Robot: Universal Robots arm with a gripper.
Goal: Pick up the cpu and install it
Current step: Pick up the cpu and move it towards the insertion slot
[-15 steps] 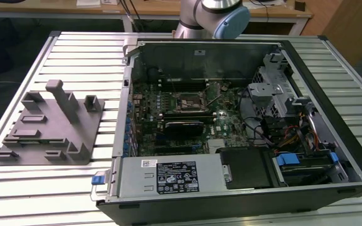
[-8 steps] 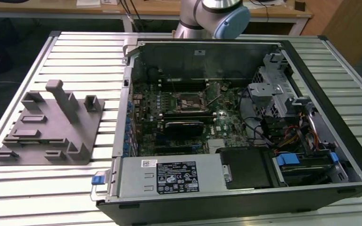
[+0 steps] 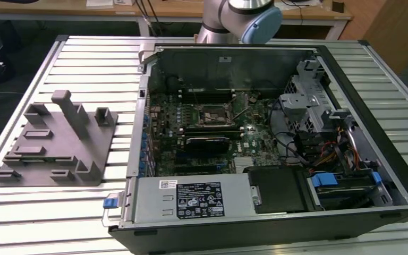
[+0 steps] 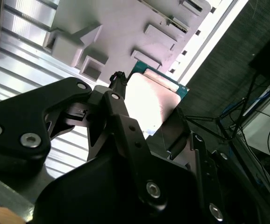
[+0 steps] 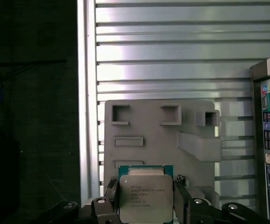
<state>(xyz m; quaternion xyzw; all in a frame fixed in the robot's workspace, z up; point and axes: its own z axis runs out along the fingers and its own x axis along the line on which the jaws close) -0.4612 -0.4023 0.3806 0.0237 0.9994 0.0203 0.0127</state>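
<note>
Exterior view looks down into computer case [image 3: 225,66]; both wrist views share cpu [image 5: 144,198] [image 4: 151,100] and fixture [image 5: 149,116] [image 4: 111,23]

Ribbed metal table [image 3: 83,58], grey plastic fixture [image 3: 55,143] toward the exterior view's left, open computer case [image 3: 261,236] beside it.

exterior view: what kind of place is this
Probably a robotics lab bench for PC assembly: an open computer case lies on a slatted metal table beside a grey fixture block, and the end effector grips the cpu.
</note>
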